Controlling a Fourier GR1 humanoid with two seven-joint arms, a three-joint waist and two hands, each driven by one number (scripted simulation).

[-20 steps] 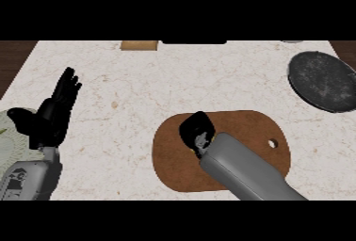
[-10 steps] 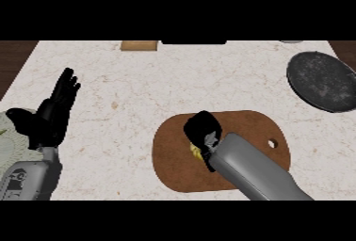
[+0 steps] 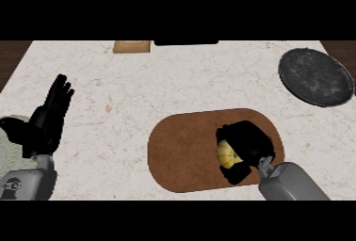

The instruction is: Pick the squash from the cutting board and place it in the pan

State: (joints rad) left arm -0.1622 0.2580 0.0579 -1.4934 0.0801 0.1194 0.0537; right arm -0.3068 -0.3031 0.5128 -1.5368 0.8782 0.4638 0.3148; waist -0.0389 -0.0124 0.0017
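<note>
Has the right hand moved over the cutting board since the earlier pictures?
Yes. The right hand has shifted rightward across the cutting board, toward its right edge, and now curls round the yellow squash.

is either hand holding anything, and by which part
The right hand curls round the squash on the cutting board; which part is hidden. Left hand holds nothing.

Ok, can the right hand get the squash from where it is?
Yes, it looks so. The right hand is down on the board with its fingers curled round the yellow squash, and nothing sits between them.
</note>
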